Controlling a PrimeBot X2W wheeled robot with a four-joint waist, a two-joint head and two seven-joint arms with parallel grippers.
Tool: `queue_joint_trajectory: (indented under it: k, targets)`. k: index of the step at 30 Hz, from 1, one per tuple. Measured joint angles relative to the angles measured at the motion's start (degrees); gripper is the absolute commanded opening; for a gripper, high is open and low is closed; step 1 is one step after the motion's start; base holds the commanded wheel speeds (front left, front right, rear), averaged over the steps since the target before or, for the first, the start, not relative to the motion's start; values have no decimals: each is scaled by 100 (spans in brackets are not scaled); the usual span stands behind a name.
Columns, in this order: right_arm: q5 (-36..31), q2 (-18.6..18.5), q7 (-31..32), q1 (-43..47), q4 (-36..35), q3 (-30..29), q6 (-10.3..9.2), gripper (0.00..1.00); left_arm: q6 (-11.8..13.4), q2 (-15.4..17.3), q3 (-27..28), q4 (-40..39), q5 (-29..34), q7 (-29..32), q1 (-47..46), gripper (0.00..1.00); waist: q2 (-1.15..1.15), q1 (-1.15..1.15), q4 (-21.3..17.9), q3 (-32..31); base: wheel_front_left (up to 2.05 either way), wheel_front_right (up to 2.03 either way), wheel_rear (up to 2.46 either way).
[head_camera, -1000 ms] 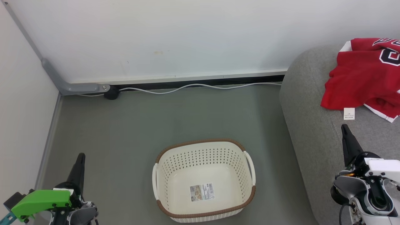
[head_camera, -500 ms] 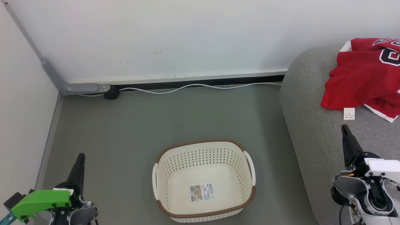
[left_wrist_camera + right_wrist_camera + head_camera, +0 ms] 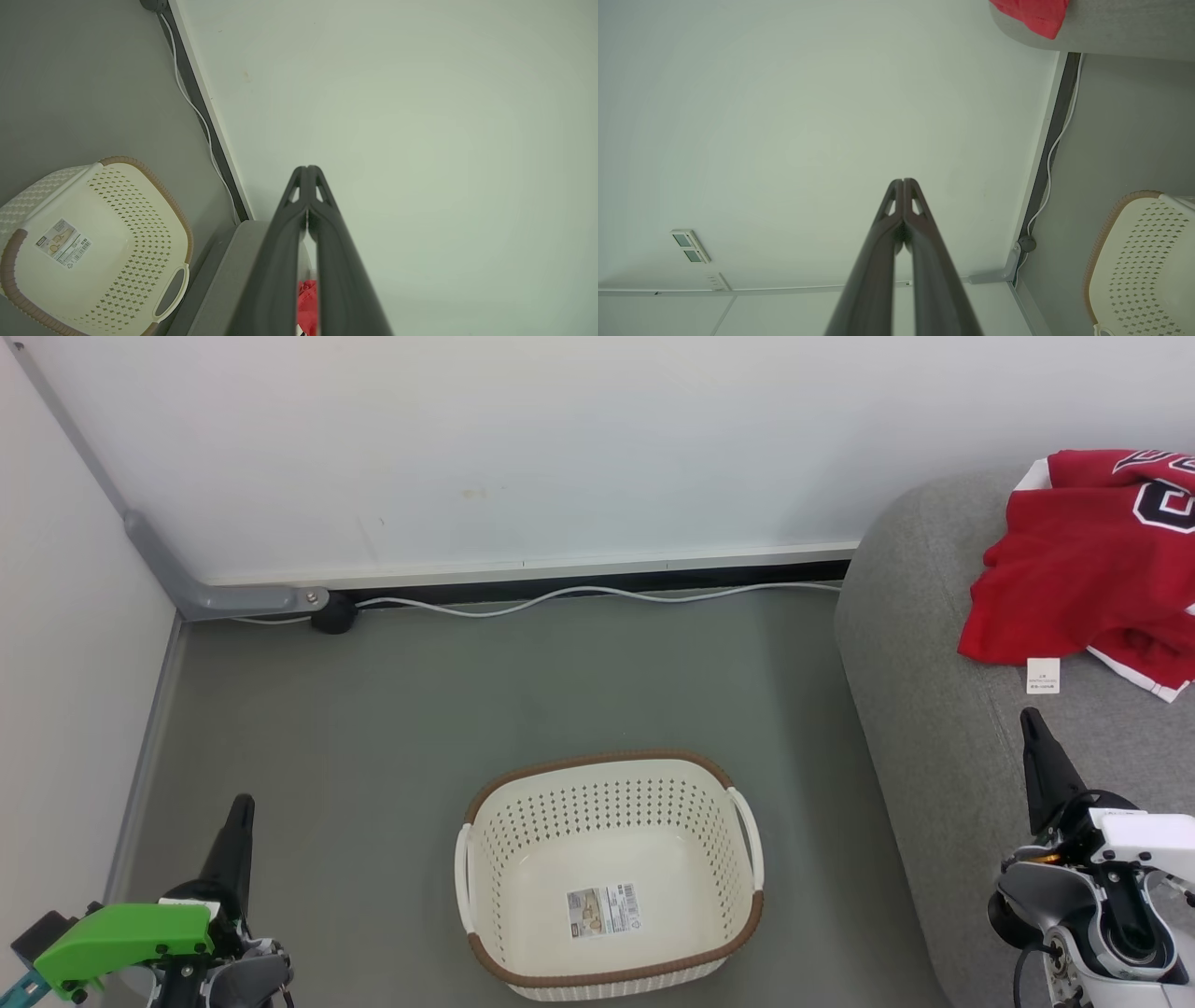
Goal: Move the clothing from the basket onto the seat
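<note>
Nothing moved. Basket (image 3: 597, 758) empty, clothing (image 3: 1083, 569) on the seat (image 3: 915, 663). Left gripper (image 3: 241, 807) and right gripper (image 3: 1030, 721) pinched closed, holding nothing. Nothing looks done.

ahead of the left gripper (image 3: 242, 800) lies bare floor (image 3: 392, 709) up to the wall (image 3: 560, 448), where a cable (image 3: 523, 604) runs along the foot. a side wall (image 3: 65, 663) stands near on its left; the basket (image 3: 597, 758), open on top, stands to its right. the right gripper (image 3: 1029, 714) is over the sofa (image 3: 924, 709), bare ahead of it as far as the clothing (image 3: 1074, 579), which lies apart from its tips.
</note>
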Motion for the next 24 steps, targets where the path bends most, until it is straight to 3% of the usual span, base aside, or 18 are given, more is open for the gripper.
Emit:
queue_joint_trajectory:
  k: [24]
  targets:
    - [0,1,25,-2,21,-11,7,0,-10,-1,8,11,0,0,-8,0,0,0,0,-1,0,0,0]
